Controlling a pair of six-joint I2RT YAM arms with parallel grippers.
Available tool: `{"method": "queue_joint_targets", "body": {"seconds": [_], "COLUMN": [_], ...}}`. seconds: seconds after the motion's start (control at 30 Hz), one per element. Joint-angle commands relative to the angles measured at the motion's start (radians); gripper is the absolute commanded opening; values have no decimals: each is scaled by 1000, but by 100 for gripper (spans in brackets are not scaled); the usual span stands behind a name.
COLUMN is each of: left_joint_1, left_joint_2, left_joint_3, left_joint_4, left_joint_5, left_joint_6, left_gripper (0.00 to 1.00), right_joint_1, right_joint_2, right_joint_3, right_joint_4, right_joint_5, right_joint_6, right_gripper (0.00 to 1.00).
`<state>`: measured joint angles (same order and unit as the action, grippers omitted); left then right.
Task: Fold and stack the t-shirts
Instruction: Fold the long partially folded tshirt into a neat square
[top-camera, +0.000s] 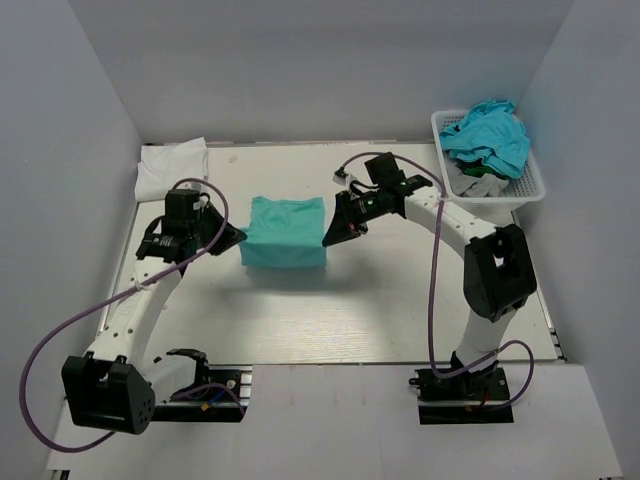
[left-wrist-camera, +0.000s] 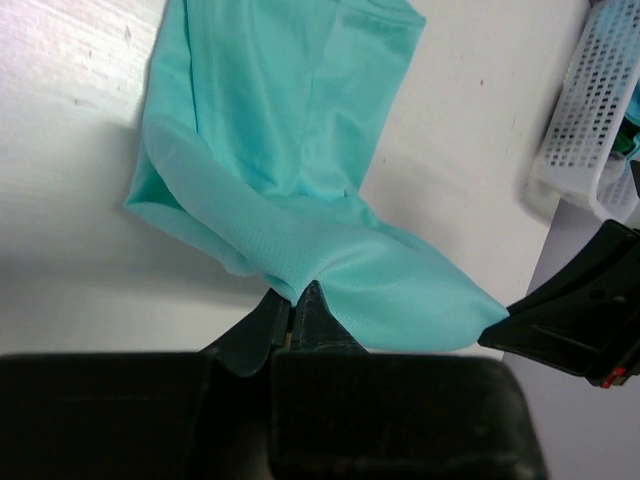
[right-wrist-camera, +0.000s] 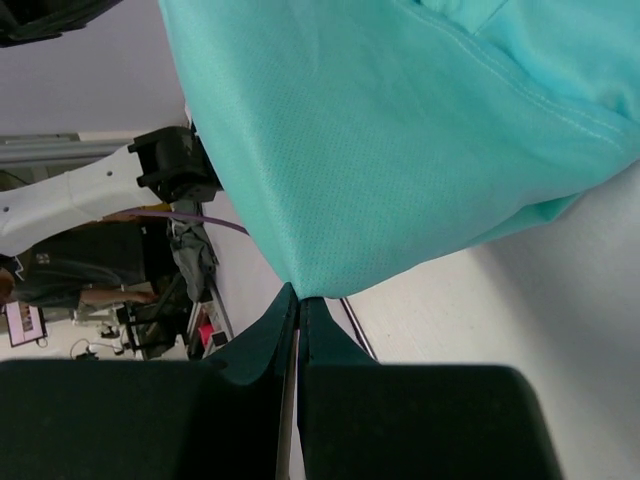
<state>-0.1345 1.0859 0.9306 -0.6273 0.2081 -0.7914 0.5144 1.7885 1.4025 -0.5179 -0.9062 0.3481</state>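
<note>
Mostly turquoise t-shirts (top-camera: 487, 135) (crumpled) in basket (top-camera: 538, 180)

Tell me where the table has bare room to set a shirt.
Free: between the mint shirt and the arm bases; also the far strip beside the white shirt. Crowded: the mint shirt's sides, gripped by left hand and right hand, and near the basket.

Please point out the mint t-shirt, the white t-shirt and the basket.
mint t-shirt (top-camera: 285, 232): top view, middle of the folded cloth.
white t-shirt (top-camera: 170, 166): top view, middle of the cloth.
basket (top-camera: 536, 172): top view, its right rim.
</note>
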Motion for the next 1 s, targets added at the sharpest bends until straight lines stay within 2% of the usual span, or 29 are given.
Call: {"method": "queue_joint_targets", "body": {"seconds": [0.0, 0.27, 0.37, 0.5, 0.63, 0.67, 0.73, 0.77, 0.8, 0.83, 0.87, 0.97], "left_joint_1": [10, 10, 10, 10, 19, 19, 19, 19, 29, 38, 38, 24], "left_joint_2": [52, 252, 327, 443, 613, 653, 791, 840, 891, 980, 1011, 1029], "left_joint_3": [31, 119, 161, 257, 373, 434, 491, 570, 627, 760, 816, 878], "left_joint_4": [126, 259, 291, 328, 362, 377, 432, 486, 477, 457, 434, 399], "left_joint_5": [-76, -154, -167, -167, -116, -116, -96, -72, -11, 31, 52, 62], "left_joint_6": [-11, -32, -32, -23, 1, 1, 12, 12, 12, 12, 30, 83], "left_gripper": [0, 0, 0, 0, 0, 3, 33, 61, 99, 100, 100, 100], "right_joint_1": [-28, -86, -100, -126, -165, -165, -186, -192, -192, -206, -206, -192], "right_joint_2": [40, 250, 326, 397, 524, 587, 638, 737, 774, 807, 842, 720], "right_joint_3": [84, 268, 344, 434, 556, 600, 665, 746, 800, 926, 966, 833], "right_joint_4": [24, 38, 90, 182, 200, 294, 387, 506, 504, 504, 496, 561], "right_joint_5": [-45, -25, -49, -68, -92, -88, 5, 41, 88, 143, 145, 191], "right_joint_6": [9, 41, 71, 144, 202, 221, 343, 363, 385, 381, 387, 324], "right_gripper": [0, 0, 0, 0, 0, 0, 6, 16, 67, 90, 90, 90]}}
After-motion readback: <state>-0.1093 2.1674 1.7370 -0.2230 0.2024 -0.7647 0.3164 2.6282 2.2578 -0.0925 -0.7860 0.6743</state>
